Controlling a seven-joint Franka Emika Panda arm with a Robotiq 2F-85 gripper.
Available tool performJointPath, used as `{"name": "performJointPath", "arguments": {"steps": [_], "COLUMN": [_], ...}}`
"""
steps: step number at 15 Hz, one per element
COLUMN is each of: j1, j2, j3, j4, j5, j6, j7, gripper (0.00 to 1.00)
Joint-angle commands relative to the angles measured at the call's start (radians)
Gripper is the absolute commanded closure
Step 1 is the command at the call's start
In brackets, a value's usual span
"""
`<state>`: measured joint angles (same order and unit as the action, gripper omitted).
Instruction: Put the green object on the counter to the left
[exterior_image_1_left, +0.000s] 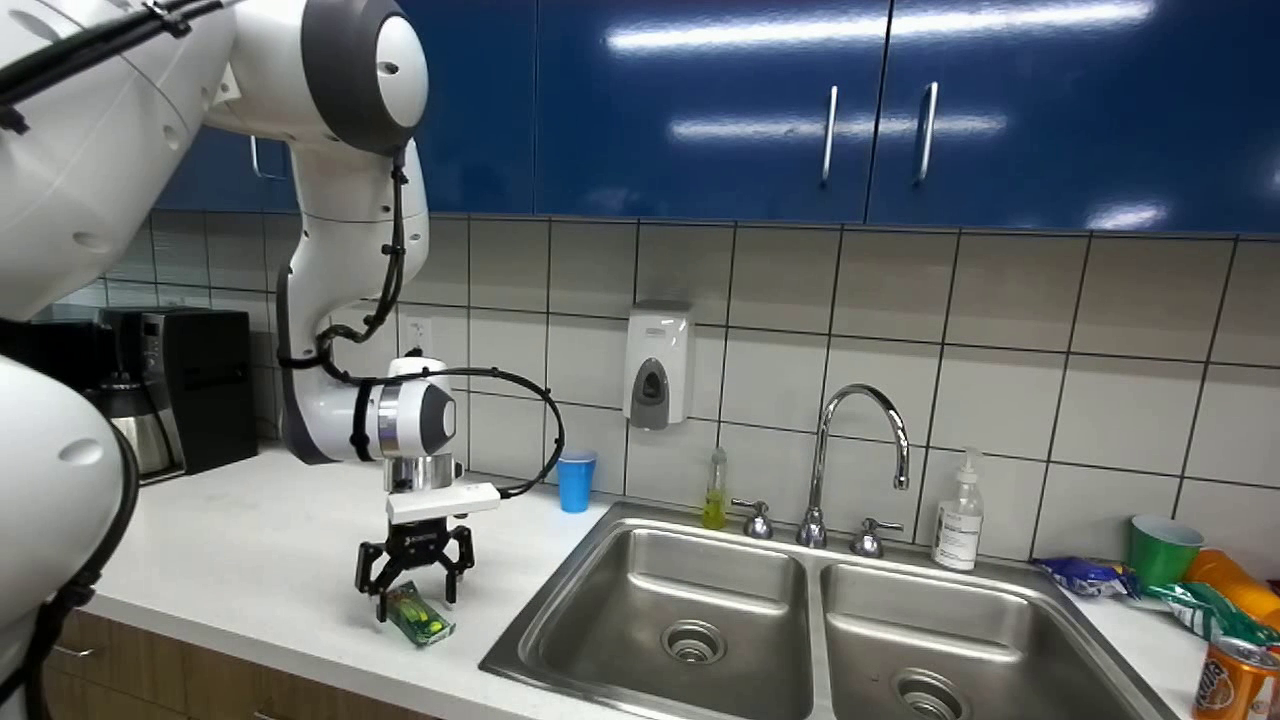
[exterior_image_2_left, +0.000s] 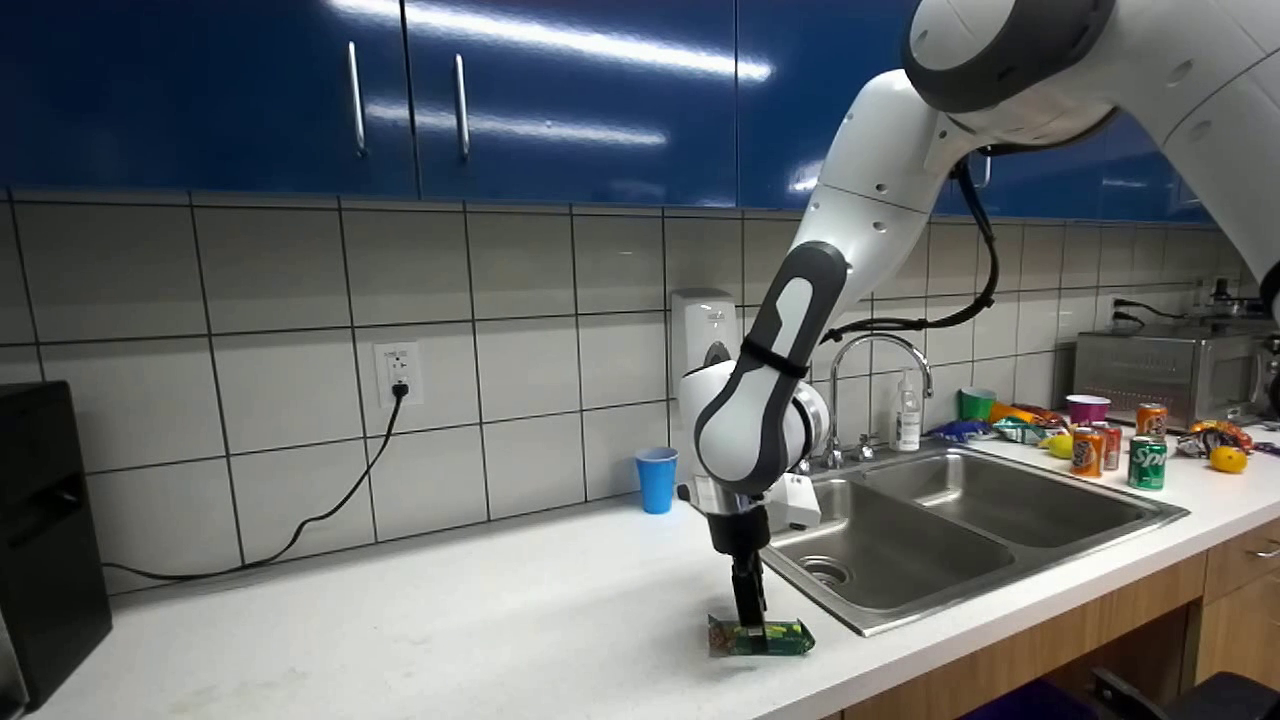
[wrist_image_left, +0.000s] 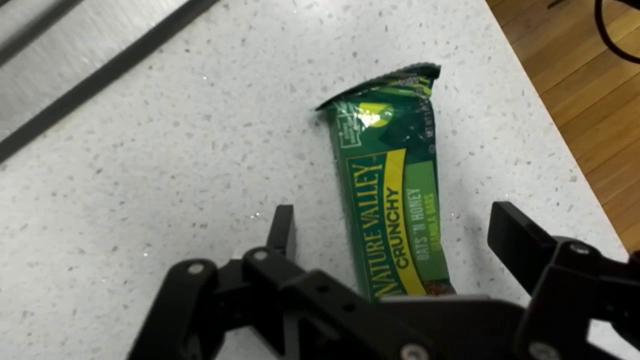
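A gripper (exterior_image_1_left: 417, 600) straddles a green bar (wrist_image_left: 390, 200) on a kitchen counter (exterior_image_2_left: 400, 640), its fingers spread wide and holding nothing. The wrist view shows speckled counter between the bar and each fingertip, while one end of the wrapper is hidden by the gripper's black frame. The packaging, printed side up, reads "Nature Valley," "Crunchy" and "Oats 'N Honey." The bar lies flat beside the double sink (exterior_image_1_left: 814, 610), near the counter's front edge; whether the fingertips touch the surface cannot be told. Behind, in both exterior views, a blue cup (exterior_image_1_left: 576, 483) stands upright near the tiled wall (exterior_image_1_left: 590, 360), which carries a soap dispenser (exterior_image_1_left: 660, 365). A curved faucet (exterior_image_1_left: 811, 530) rises at the sink's back rim. Beyond the sink, in an exterior view, soda cans (exterior_image_2_left: 1087, 452) share the counter with a green cup (exterior_image_2_left: 976, 403).
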<state>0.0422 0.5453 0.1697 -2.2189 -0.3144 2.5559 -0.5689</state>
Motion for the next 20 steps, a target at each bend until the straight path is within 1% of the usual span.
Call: {"name": "performJointPath", "arguments": {"steps": [1, 9, 12, 20], "j1": [-0.004, -0.023, -0.037, -0.084], "j2": [-0.027, -0.089, -0.114, -0.19], "j3": [0.01, 0.002, -0.006, -0.062], "j4": [-0.001, -0.007, -0.011, -0.028], "j5": [0.016, 0.045, 0.072, 0.132], "j6": [-0.006, 0.003, 0.007, 0.025], "j7": [-0.004, 0.001, 0.009, 0.042], "gripper": [0.0, 0.0, 0.0, 0.0]}}
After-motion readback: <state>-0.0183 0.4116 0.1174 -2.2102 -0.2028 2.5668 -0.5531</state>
